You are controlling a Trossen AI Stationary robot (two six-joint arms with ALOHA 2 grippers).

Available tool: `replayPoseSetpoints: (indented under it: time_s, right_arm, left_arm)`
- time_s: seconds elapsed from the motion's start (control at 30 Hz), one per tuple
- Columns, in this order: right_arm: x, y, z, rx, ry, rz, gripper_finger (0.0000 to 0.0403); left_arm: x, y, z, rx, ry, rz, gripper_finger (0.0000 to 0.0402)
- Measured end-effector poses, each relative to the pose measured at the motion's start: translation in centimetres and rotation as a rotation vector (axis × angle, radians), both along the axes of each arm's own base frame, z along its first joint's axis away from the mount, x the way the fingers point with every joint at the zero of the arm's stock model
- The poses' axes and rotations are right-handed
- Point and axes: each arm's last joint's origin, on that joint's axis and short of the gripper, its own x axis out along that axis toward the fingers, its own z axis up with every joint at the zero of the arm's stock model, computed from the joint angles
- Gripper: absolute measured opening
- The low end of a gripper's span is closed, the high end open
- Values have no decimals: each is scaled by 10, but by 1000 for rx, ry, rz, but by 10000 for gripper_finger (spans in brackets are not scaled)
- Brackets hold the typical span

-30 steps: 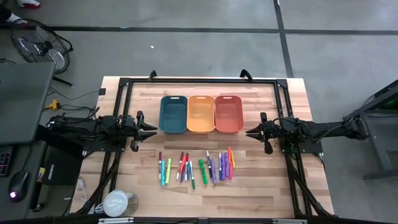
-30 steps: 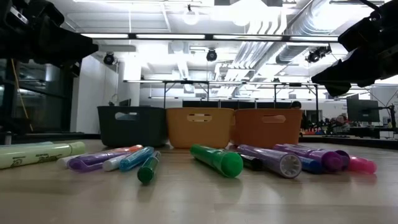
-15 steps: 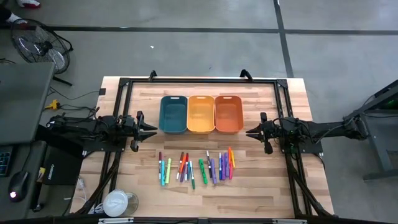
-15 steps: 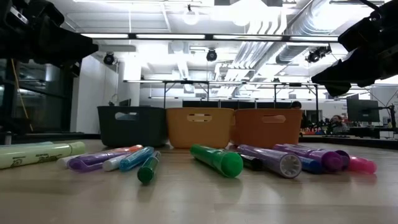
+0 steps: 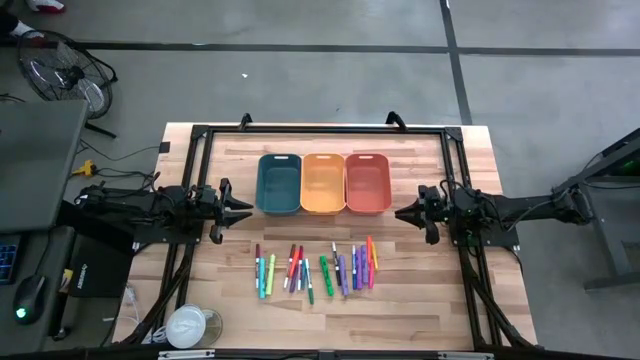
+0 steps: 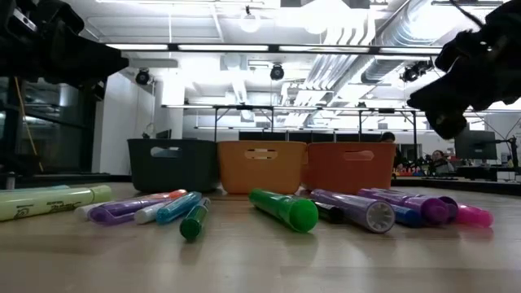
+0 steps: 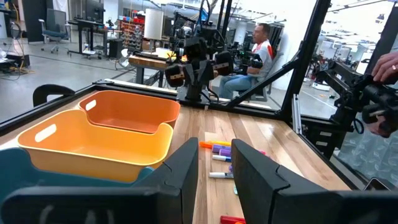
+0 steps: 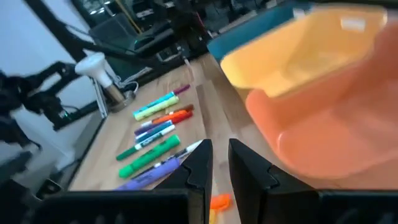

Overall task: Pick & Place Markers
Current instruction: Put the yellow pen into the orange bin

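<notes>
the markers [image 5: 316, 269] are all lying loose in a scattered row on the wooden table [image 5: 400, 300], on the near side of the three bins and a bit apart from them. from table height there's a fat green marker [image 6: 284, 208] up front with a purple one [image 6: 355, 209] right beside it, and a yellow highlighter [image 6: 54, 201] off at the edge. behind them the teal bin [image 5: 279, 183], yellow-orange bin [image 5: 322, 183] and orange bin [image 5: 367, 183] stand side by side, touching.

my left gripper [image 5: 240, 209] hangs above the table just beside the teal bin, fingers [image 7: 184, 171] slightly parted, holding nothing. my right gripper [image 5: 403, 213] hovers near the orange bin on the other side, fingers [image 8: 200, 163] only a narrow gap apart, also empty. neither of them touches a marker.
</notes>
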Motion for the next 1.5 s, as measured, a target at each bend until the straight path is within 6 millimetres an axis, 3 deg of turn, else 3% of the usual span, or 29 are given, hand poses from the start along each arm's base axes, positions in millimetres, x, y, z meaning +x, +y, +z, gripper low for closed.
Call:
replayPoseSetpoints:
  time_s: [0.1, 0.47, 0.73, 1.0, 1.3, 1.5]
  right_arm:
    - [1, 0, 3, 81, 85, -17, 42]
    - [11, -1, 47, 229, 449, -144, 42]
    - [31, 6, 59, 401, 675, -266, 42]
    - [64, 26, 51, 441, 805, -370, 42]
    - [115, 53, 40, 432, 978, -466, 44]
    - [138, 64, 21, 482, 1123, -467, 95]
  left_arm:
    - [0, 0, 0, 0, 0, 0, 94]
    - [0, 0, 0, 0, -1, -1, 94]
    - [0, 0, 0, 0, 0, 0, 94]
    - [0, 0, 0, 0, 0, 0, 94]
    - [0, 0, 0, 0, 0, 0, 94]
    - [0, 0, 0, 0, 0, -1, 94]
